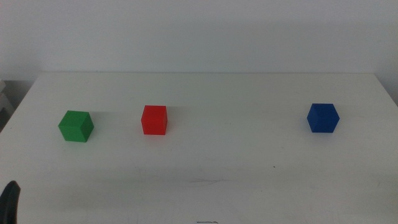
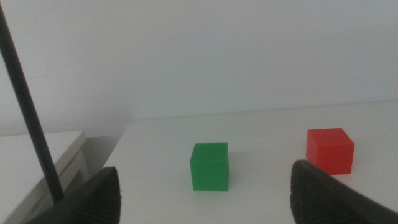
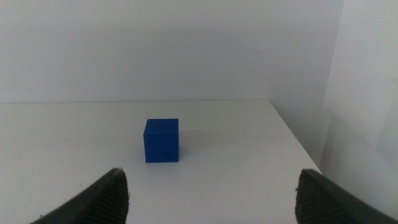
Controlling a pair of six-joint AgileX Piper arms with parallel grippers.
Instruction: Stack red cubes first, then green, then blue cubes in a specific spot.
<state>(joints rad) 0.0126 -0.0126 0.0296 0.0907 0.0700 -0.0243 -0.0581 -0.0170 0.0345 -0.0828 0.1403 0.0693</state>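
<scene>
Left tool (image 2: 205, 190) spread wide, raised near worktop's (image 1: 205, 186) front-left corner, facing green cube (image 1: 76, 126) by left edge. Red cube (image 1: 154, 119) beside it, left of centre. Blue cube (image 1: 323, 117) near right edge, before released right tool (image 3: 211, 193).

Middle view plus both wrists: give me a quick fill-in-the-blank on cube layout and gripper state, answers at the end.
1. In the middle view, the red cube sits between the green cube and the ____ cube.
2. No cube rests on another; all three sit apart on the white ____.
3. The left gripper has its jaws ____, with the green cube ahead of them.
4. The right gripper, jaws open, faces only the ____ cube.

Missing words: blue; table; open; blue
</scene>
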